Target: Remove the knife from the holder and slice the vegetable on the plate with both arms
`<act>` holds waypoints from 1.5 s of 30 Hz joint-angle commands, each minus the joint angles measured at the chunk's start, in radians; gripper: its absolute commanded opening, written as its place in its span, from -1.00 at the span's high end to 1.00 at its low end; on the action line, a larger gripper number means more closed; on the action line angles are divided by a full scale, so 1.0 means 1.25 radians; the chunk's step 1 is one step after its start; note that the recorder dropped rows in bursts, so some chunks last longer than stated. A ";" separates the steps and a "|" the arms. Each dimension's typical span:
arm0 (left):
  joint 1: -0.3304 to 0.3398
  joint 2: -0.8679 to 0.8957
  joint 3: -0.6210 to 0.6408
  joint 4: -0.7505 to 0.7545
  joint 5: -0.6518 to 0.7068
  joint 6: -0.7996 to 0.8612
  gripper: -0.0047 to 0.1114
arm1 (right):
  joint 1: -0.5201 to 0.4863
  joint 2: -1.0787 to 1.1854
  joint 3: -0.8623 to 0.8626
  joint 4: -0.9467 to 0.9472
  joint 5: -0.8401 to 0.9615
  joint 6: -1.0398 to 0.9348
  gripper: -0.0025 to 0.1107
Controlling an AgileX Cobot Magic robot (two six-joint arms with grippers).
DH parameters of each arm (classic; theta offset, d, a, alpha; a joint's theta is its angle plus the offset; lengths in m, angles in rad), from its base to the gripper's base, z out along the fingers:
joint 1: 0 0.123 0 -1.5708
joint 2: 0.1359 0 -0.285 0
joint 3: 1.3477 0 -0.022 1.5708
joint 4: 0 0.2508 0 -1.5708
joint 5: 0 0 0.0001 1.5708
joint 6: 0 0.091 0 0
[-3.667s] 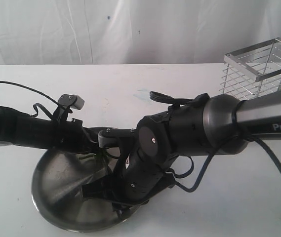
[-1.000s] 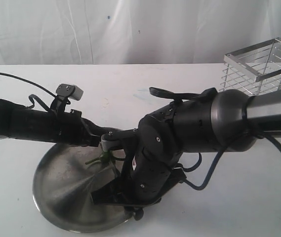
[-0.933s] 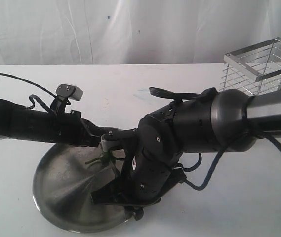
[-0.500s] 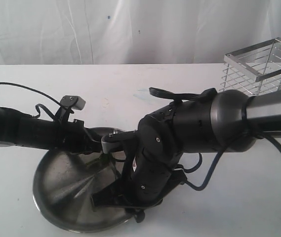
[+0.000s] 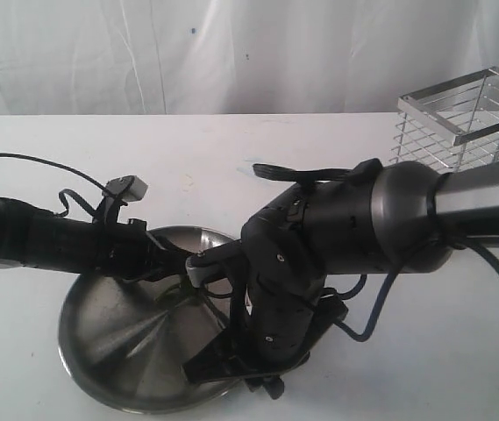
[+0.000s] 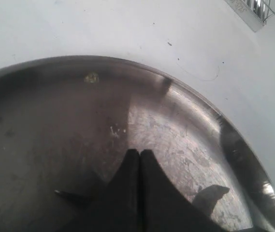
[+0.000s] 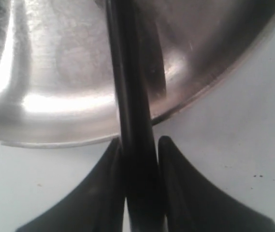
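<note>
The left fingers (image 6: 125, 193) are pressed together with nothing between them, their tips over the bare floor of the plate (image 6: 195, 96). That suits pinning something down rather than picking it up. No vegetable shows here, only a small pale-green speck (image 6: 92, 77) near the far rim, and a corner of the holder (image 6: 258, 9) lies well beyond the plate on the white surface (image 6: 103, 29). From the right wrist, the right fingers (image 7: 176, 193) pinch the knife (image 7: 130, 96) by its dark handle. The knife reaches in across the plate's rim (image 7: 200, 92), probably so the blade can come down inside the dish; whether it touches the metal cannot be told. In the outside view the left arm (image 5: 47, 241) and the right arm (image 5: 354, 228) meet over the plate (image 5: 100, 333) and leave its middle in view. The green vegetable shows there just below the left gripper, partly covered. The holder (image 5: 464, 118) stands far off to the right with no knife showing in it.
</note>
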 commanded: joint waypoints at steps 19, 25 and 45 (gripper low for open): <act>0.001 -0.042 0.036 0.010 0.012 -0.036 0.92 | -0.008 -0.003 0.033 -0.038 0.085 0.004 0.96; 0.001 -0.129 0.032 0.004 0.003 -0.030 0.92 | -0.008 -0.003 0.045 -0.033 0.086 0.004 0.96; -0.001 -0.191 0.032 -0.020 0.027 0.010 0.92 | -0.008 -0.003 0.039 -0.011 0.051 0.004 0.96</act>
